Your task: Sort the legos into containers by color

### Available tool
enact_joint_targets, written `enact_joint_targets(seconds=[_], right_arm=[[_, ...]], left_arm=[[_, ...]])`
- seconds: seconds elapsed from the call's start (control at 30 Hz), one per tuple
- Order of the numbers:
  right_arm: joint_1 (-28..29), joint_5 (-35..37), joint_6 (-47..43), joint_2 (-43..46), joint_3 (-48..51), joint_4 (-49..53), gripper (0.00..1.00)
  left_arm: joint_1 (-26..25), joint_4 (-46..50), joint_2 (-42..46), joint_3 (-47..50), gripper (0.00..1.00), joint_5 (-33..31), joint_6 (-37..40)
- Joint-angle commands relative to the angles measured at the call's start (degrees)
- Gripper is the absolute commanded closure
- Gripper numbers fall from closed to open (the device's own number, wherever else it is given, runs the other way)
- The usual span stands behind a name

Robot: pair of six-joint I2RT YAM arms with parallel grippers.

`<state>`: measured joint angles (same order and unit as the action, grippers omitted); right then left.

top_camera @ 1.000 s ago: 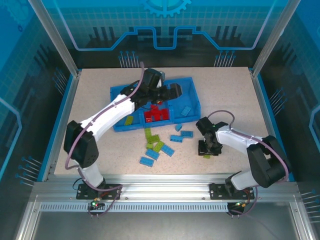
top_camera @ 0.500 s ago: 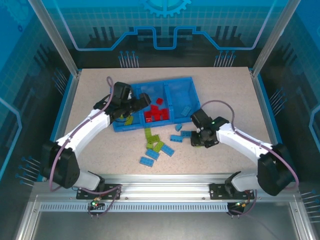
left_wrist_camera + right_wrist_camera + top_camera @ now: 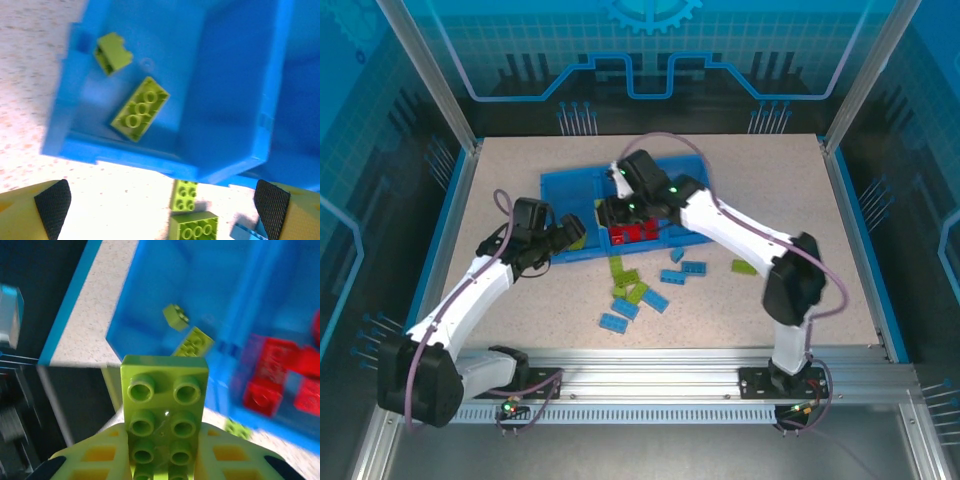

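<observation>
A speckled bench [image 3: 770,170] carries a blue tray [image 3: 565,182]. Green bricks [image 3: 626,284] and blue bricks [image 3: 682,270] lie loose just in front of the tray. One lone green brick [image 3: 744,266] lies farther right of it.

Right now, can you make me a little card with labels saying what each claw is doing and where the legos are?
Right claw: shut on a lime green brick, over the blue tray
Left claw: open, empty, by the tray's near left corner
Left compartment: two lime green bricks
Middle compartment: red bricks
Table: loose green and light blue bricks in front of the tray
</observation>
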<state>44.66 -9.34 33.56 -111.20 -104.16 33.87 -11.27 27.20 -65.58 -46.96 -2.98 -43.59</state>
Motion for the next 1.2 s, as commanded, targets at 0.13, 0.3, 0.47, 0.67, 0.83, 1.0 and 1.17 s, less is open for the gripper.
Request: enact_joint_targets(seconds=[0.13,0.3,0.47,0.67,0.83,1.0,1.17], right_arm=[[1.33,-0.12,-0.61,-26.49,-39.23,18.95,0.72],[1.21,0.00,3.76,-33.77,-47.35,20.07,0.66],[0.78,-1.26,6.69,-34.17,-44.54,15.80,0.57],[0.63,-1.53,6.56,-34.18,-44.46,15.95,0.41],[1.66,-2.34,2.98,-30.12,-43.61,16.69,0.33],[4.62,16.77,-13.06,-11.87,-25.54,15.94,0.21],[-4.15,25.20,-5.04,11.08,8.72,13.05,0.10]], left_arm=[[3.77,6.46,7.62,5.15,0.01,-4.22,-0.96],[3.97,7.64,10.59,8.38,0.01,-4.82,-1.75],[3.97,7.61,10.91,9.36,0.01,-4.75,-1.98],[3.97,7.05,10.47,9.00,0.01,-4.39,-2.02],[3.98,6.74,10.32,8.39,0.01,-4.23,-1.68],[3.97,7.11,10.01,7.85,0.01,-3.79,-0.27],[3.89,5.66,9.62,9.28,0.01,-1.85,-0.44]])
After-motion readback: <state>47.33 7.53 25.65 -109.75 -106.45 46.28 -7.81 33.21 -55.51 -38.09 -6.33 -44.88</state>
